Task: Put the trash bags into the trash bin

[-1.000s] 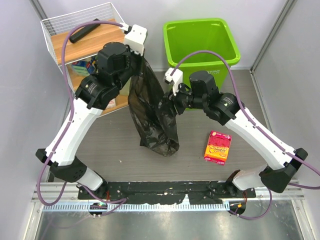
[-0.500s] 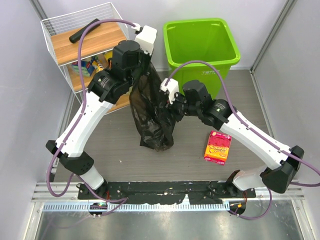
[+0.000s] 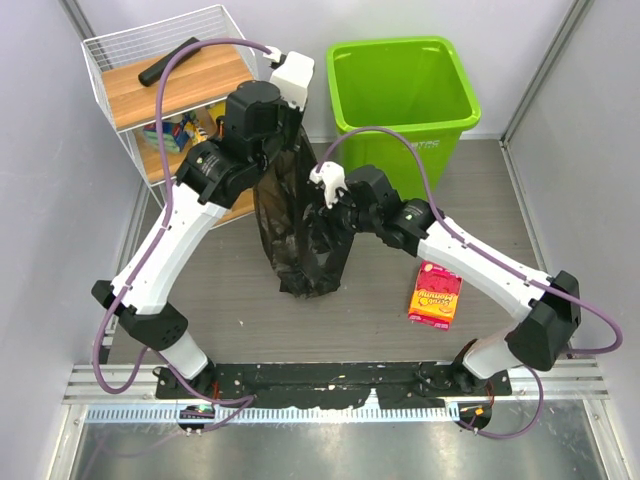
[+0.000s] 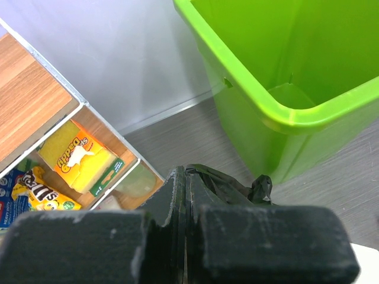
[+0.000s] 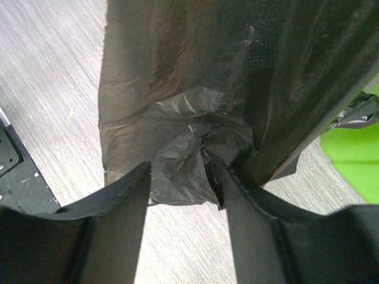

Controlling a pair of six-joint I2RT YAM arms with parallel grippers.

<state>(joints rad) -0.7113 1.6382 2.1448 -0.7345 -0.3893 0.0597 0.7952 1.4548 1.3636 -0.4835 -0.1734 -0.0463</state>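
The black trash bag (image 3: 300, 225) hangs from my left gripper (image 3: 287, 125), which is shut on its top edge; its bottom rests crumpled on the floor. In the left wrist view the closed fingers (image 4: 183, 195) pinch the bag's plastic (image 4: 237, 188). My right gripper (image 3: 322, 222) is open against the bag's right side. In the right wrist view its fingers (image 5: 127, 195) stand apart in front of the crinkled bag (image 5: 177, 118). The lime-green trash bin (image 3: 345, 95) stands upright at the back, right of the bag, and shows in the left wrist view (image 4: 284, 112).
A white wire shelf unit (image 3: 112, 60) with wooden boards stands at the back left; a slim black roll (image 3: 168, 62) lies on top, snack packs (image 4: 74, 157) on the lower board. An orange-red snack packet (image 3: 436, 294) lies on the floor at the right.
My right gripper has moved down at the bag's side. My left gripper shifted slightly right a second ago, then held still. The bag hangs narrower.
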